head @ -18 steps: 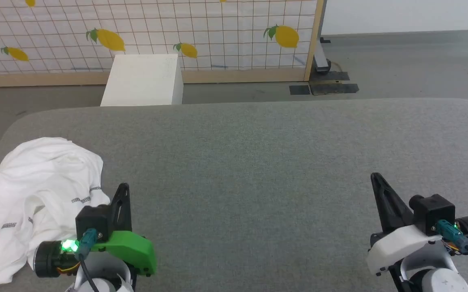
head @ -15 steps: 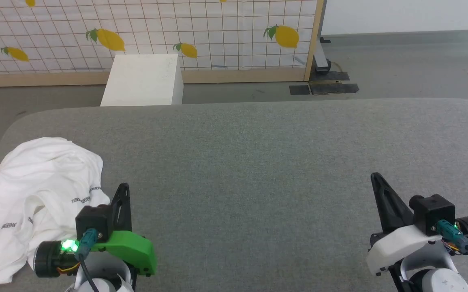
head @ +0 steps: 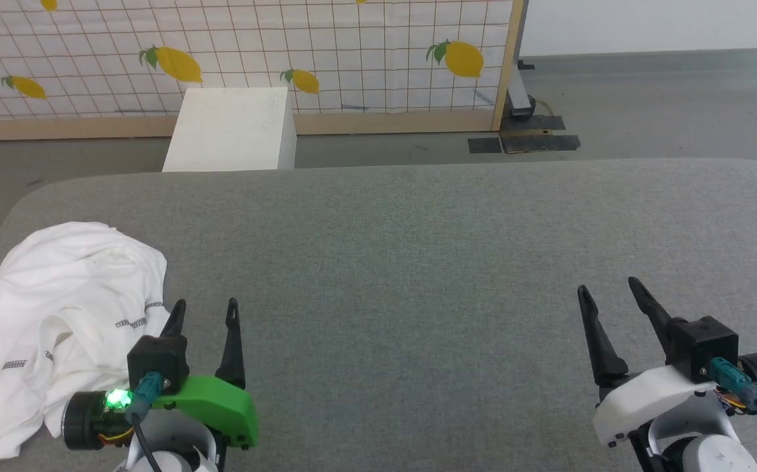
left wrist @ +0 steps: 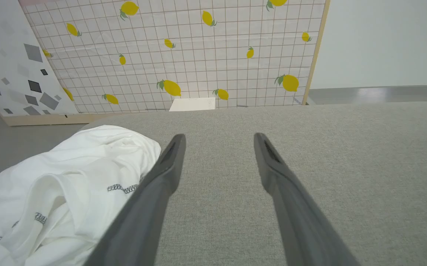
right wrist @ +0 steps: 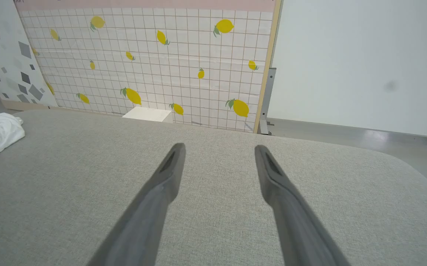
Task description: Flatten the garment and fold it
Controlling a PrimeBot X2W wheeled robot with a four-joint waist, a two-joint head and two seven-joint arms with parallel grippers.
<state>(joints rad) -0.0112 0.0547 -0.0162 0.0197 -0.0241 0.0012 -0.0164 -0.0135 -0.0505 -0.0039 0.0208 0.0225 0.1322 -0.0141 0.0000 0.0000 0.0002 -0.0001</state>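
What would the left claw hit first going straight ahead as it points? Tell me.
Probably the lemon-patterned screen beyond the table's far edge: the left claw, open, points about level, out over the table top. The garment lies off to its left, outside that line. Depth is unclear.

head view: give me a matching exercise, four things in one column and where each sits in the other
1 garment
2 white box
3 left claw
4 right claw

a open, lower right, over bare table
b crumpled at the table's left end
c beyond the table's far edge
d open, lower left, beside the garment

Pairs: 1-b; 2-c; 3-d; 4-a
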